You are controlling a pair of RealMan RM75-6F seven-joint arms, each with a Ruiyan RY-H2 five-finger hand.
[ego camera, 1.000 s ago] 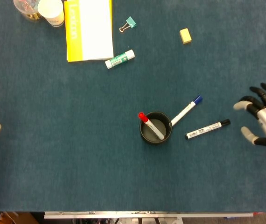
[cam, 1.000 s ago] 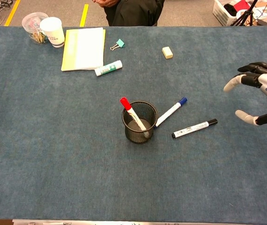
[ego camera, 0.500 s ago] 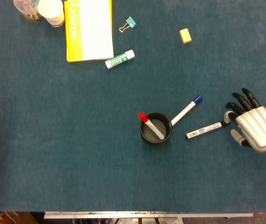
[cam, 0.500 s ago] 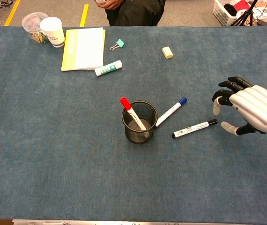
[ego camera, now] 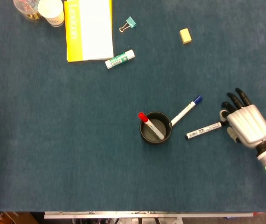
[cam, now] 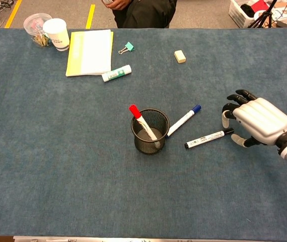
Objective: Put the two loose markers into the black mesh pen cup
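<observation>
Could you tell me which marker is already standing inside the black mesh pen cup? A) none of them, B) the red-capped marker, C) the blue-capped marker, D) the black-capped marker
B: the red-capped marker stands slanted inside the black mesh pen cup, while the blue-capped marker and the black-capped marker lie on the table beside it.

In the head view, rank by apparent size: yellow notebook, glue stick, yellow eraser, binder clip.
Largest to smallest:
1. yellow notebook
2. glue stick
3. yellow eraser and binder clip look about alike; not ranked.
</observation>
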